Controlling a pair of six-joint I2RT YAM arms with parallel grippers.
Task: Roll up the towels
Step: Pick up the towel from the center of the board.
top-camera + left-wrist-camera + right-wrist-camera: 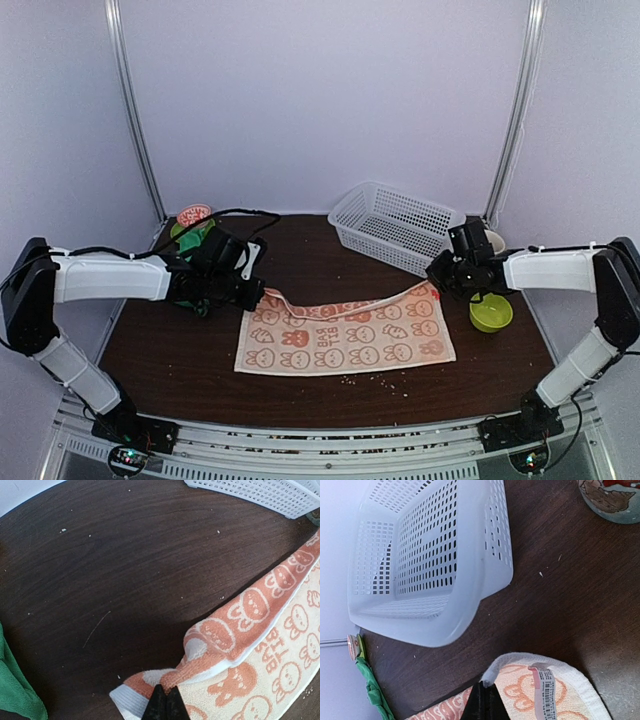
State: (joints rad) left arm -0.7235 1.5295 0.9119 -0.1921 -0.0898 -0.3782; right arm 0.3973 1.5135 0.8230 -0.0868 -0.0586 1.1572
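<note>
From above we see the peach bunny towel point(345, 340) lying spread on the dark table point(170, 350), printed side up, its far edge lifted into a narrow fold that runs from the left gripper point(262, 294) at the far left corner to the right gripper point(438, 283) at the far right corner. Only this view shows both arms at once, plus the white basket point(395, 228) beyond the cloth and a lime bowl point(490, 314) just right of it. The green towel point(196, 236) sits bunched behind the left arm, well apart from the peach one. In the left wrist view we find the black fingers point(156, 706) pressed together, pinching the white-hemmed corner of the peach cloth. Orange capital letters point(274, 649) show among the bunnies here, upside down, and we cannot read them surely. A bit of green plush lies at the lower left. In the right wrist view the fingers point(490, 706) are likewise pressed together, nipping the white hem. Only here do we see a sewn tag point(546, 695) with a barcode, its digits too small to read, and a grey-blue round dish point(612, 500) at the upper right.
</note>
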